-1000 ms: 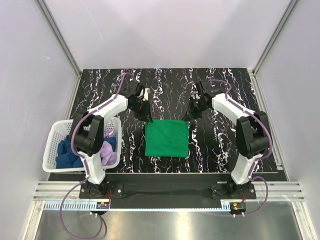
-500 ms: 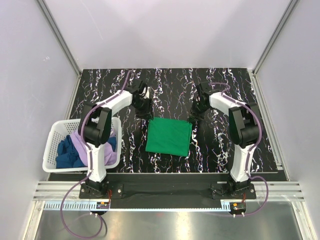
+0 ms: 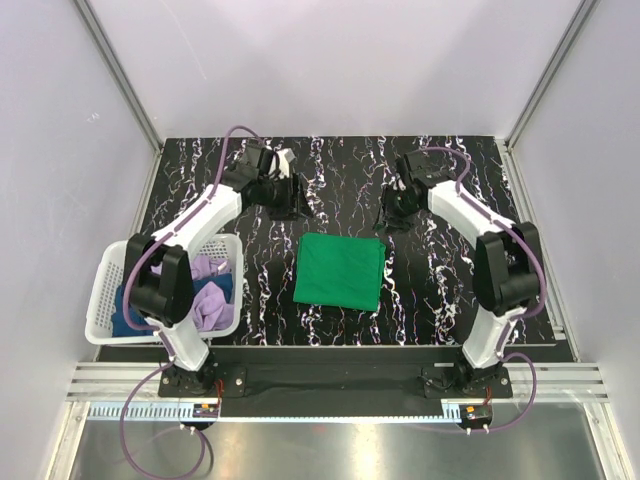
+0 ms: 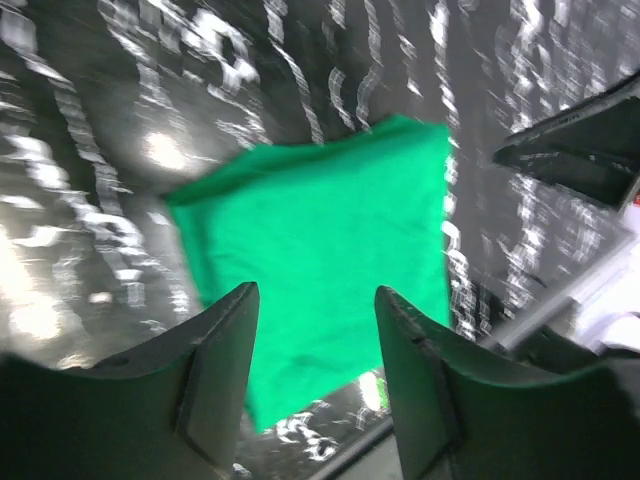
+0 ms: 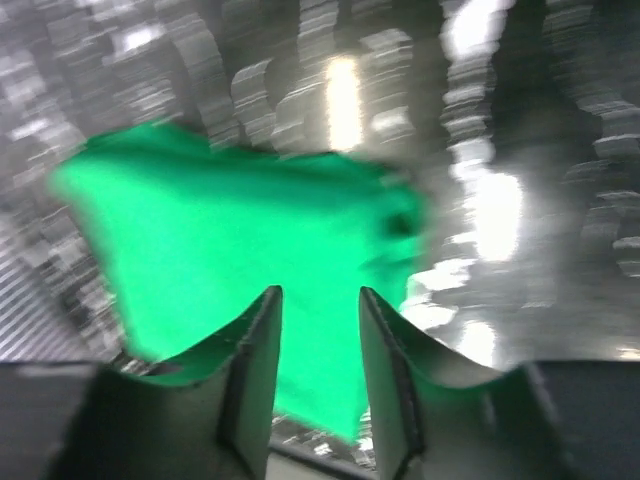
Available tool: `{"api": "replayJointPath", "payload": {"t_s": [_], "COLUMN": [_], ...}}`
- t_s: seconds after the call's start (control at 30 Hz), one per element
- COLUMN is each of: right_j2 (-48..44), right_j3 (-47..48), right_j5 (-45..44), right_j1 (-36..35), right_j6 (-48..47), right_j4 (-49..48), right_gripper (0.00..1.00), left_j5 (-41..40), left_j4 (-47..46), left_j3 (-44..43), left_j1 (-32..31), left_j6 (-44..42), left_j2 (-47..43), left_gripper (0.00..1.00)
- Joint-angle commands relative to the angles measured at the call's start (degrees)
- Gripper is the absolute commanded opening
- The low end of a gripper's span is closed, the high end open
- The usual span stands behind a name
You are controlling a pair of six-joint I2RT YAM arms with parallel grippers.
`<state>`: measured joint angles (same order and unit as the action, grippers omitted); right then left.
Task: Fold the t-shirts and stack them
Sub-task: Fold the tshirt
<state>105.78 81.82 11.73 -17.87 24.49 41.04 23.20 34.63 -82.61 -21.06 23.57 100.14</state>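
The green t-shirt is lying folded into a flat rectangle in the middle of the black marbled table, apart from both claws. The left gripper is hovering just beyond its far left corner, jaws standing apart and gripping nothing. The right gripper is hovering off the far right corner, jaws parted more narrowly, also empty. The lilac t-shirt and dark blue t-shirt are sitting crumpled in the white basket at the left.

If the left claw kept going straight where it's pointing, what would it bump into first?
Probably the green t-shirt. It lies folded on the table right ahead of the left claw in its wrist view. Depth is hard to judge, but nothing else shows in between.
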Motion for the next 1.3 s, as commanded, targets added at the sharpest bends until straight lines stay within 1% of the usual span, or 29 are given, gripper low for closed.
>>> {"api": "replayJointPath", "payload": {"t_s": [0.0,0.03,0.1,0.13,0.23,0.37,0.43,0.53,0.57,0.6,0.67,0.73,0.8,0.83,0.87,0.93,1.07,1.1,1.13,1.2,1.27], "right_j2": [-3.3,-2.3,-1.0,0.6,3.7,5.5,5.0,2.1,0.8,-0.3,-3.6,-6.5,-8.3,-10.0,-10.9,-12.6,-11.7,-11.6,-10.9,-10.3,-9.5], "right_j3": [-5.9,-6.8,-8.6,-9.0,-10.8,-12.7,-11.3,-8.5,-7.7,-7.5,-7.1,-7.9,-10.2,-10.9,-11.9,-15.2,-17.1,-17.9,-18.2,-19.9,-21.3], "right_j5": [14.4,15.9,16.5,16.6,15.9,14.0,12.6,10.8,9.6,8.6,7.1,5.8,4.5,3.9,3.8,5.8,9.3,9.5,9.5,11.5,11.7], "right_j1": [-1.4,-1.4,-1.3,-1.1,1.2,5.8,6.3,6.2,6.2,6.3,6.3,6.3,6.3,6.3,6.3,6.3,6.4,6.4,6.4,6.4,6.6], "right_j6": [5.9,7.3,9.4,9.3,8.4,5.6,3.1,0.5,-0.3,-0.7,-2.6,-4.6,-5.5,-5.6,-5.9,-5.7,-4.4,-4.5,-4.1,-4.2,-3.7], "right_j4": [-9.1,-11.1,-15.1,-16.3,-17.8,-17.8,-14.3,-9.7,-8.5,-7.3,-3.3,-1.0,-0.5,-0.8,-1.5,-4.8,-10.3,-11.7,-14.2,-17.2,-20.9], "right_gripper": [0.40,0.38,0.32,0.29,0.23,0.21,0.22,0.29,0.35,0.40,0.45,0.55,0.64,0.71,0.74,0.82,0.84,0.85,0.85,0.86,0.86], "left_j5": [11.1,11.5,12.2,11.8,9.6,5.9,4.1,1.9,1.2,0.4,-1.7,-3.0,-2.8,-2.1,-1.6,-0.3,-1.5,-1.3,-0.2,1.2,1.1], "left_j4": [-9.5,-12.5,-14.9,-15.7,-16.2,-12.3,-10.1,-7.0,-6.5,-4.7,-2.7,0.2,1.7,1.8,1.9,1.2,-2.7,-5.3,-7.1,-11.8,-12.6], "left_j3": [6.7,7.6,9.3,9.2,8.3,5.3,4.1,4.2,4.7,5.0,6.0,7.5,8.9,10.6,11.8,15.8,24.4,26.2,29.9,33.4,35.8], "left_j1": [-0.2,-0.2,-0.2,0.1,0.8,1.5,1.6,1.0,0.7,0.1,-0.2,-0.4,-0.8,-1.3,-1.8,-3.8,-8.8,-10.1,-10.6,-11.7,-12.4], "left_j6": [6.7,8.4,9.6,9.6,8.7,4.7,2.4,0.1,-0.4,-0.8,-1.8,-2.1,-1.9,-1.3,-0.8,1.5,6.2,7.4,10.6,13.8,15.8], "left_j2": [2.0,3.6,5.4,7.8,11.4,14.7,14.7,11.6,10.1,6.5,3.0,-2.1,-5.3,-8.7,-10.1,-14.2,-18.9,-19.4,-20.1,-22.3,-23.7], "left_gripper": [0.53,0.51,0.50,0.49,0.48,0.47,0.47,0.47,0.48,0.50,0.56,0.59,0.60,0.60,0.60,0.61,0.61,0.61,0.60,0.59,0.59]}}
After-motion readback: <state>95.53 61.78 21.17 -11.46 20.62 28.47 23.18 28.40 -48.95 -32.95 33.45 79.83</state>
